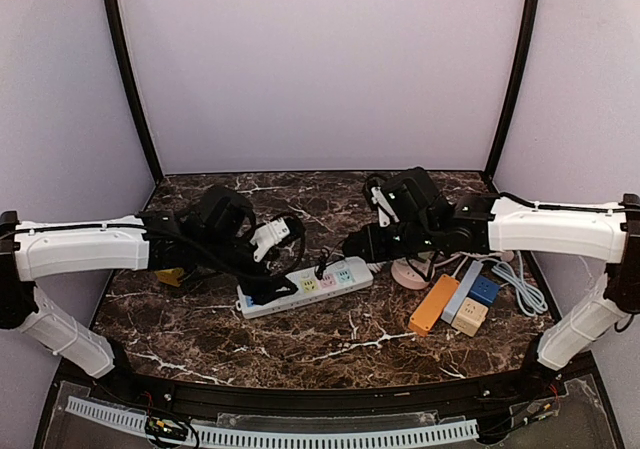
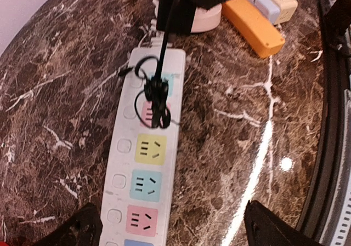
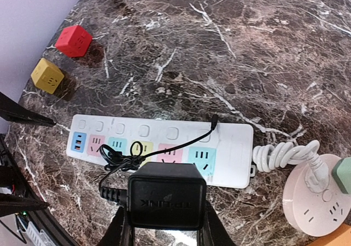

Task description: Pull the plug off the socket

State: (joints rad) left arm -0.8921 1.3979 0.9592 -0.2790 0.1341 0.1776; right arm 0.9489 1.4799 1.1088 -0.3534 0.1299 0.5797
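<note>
1. Top view: the right end effector holds the black plug just above the right end of the power strip. The left end effector sits over the strip's left end on the worktop.
2. Left wrist view: the left end effector is spread wide, one finger on either side of the strip. I cannot tell whether it pins the strip down. The cord hangs from the plug and lies in a loose tangle on the sockets. If the plug is lifted higher, that tangle could snag and drag an unheld strip.
3. Right wrist view: the right end effector pinches the plug by its sides. The plug appears raised off the strip, its pins hidden. A tug from the cord might twist the plug out of the pinch.
</note>
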